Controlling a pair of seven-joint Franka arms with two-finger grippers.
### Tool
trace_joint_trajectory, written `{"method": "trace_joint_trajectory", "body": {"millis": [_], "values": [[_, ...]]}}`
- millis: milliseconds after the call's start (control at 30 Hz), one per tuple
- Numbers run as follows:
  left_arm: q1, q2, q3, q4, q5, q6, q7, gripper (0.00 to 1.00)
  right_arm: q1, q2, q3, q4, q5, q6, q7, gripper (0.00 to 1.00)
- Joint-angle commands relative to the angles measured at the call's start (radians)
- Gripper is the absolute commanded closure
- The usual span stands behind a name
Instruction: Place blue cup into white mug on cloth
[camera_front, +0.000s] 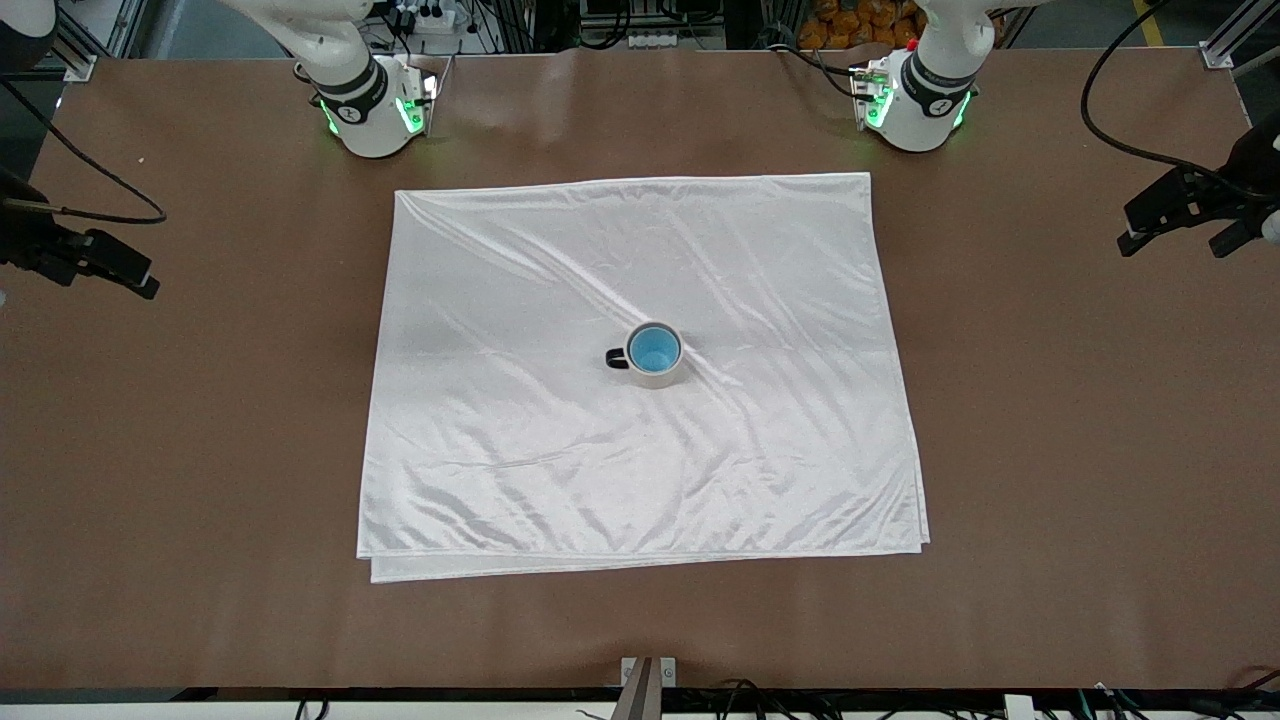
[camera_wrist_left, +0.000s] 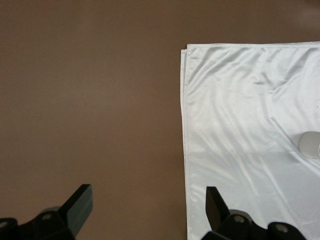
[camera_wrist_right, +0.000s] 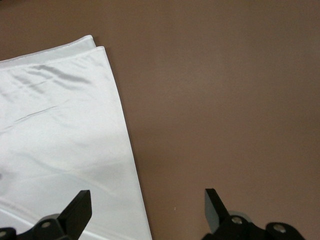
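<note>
The blue cup (camera_front: 655, 349) sits upright inside the white mug (camera_front: 660, 374), whose black handle points toward the right arm's end of the table. The mug stands near the middle of the cloth (camera_front: 520, 440). My left gripper (camera_front: 1150, 228) is open and empty, up over the bare table off the cloth's edge at the left arm's end. Its wrist view shows the left gripper (camera_wrist_left: 148, 205), the cloth (camera_wrist_left: 240, 115) and a bit of the mug (camera_wrist_left: 311, 145). My right gripper (camera_front: 125, 272) is open and empty over the bare table at the right arm's end. Its wrist view shows the right gripper (camera_wrist_right: 147, 207) and the cloth (camera_wrist_right: 60, 125).
The brown table (camera_front: 1050, 450) lies bare around the cloth. The two arm bases (camera_front: 370, 110) stand along the table's edge farthest from the front camera. A small bracket (camera_front: 648, 672) sits at the table's nearest edge.
</note>
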Motion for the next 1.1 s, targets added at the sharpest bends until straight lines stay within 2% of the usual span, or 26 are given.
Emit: {"method": "trace_joint_trajectory", "body": {"millis": [0,667,867,1067], "values": [[0.030,0.004,-0.020,0.001,0.019,-0.029,0.025,0.00,-0.013,-0.022,0.005,-0.022,0.024,0.012,-0.014,0.00],[0.033,0.007,-0.029,-0.003,0.024,-0.042,0.024,0.00,0.007,-0.019,0.000,-0.011,0.018,0.017,-0.014,0.00],[0.033,0.007,-0.031,-0.003,0.053,-0.042,0.059,0.00,0.084,-0.019,-0.098,-0.007,0.021,0.015,-0.015,0.00],[0.035,0.007,-0.031,-0.003,0.053,-0.042,0.071,0.00,0.095,-0.019,-0.106,-0.005,0.021,0.015,-0.015,0.00]]}}
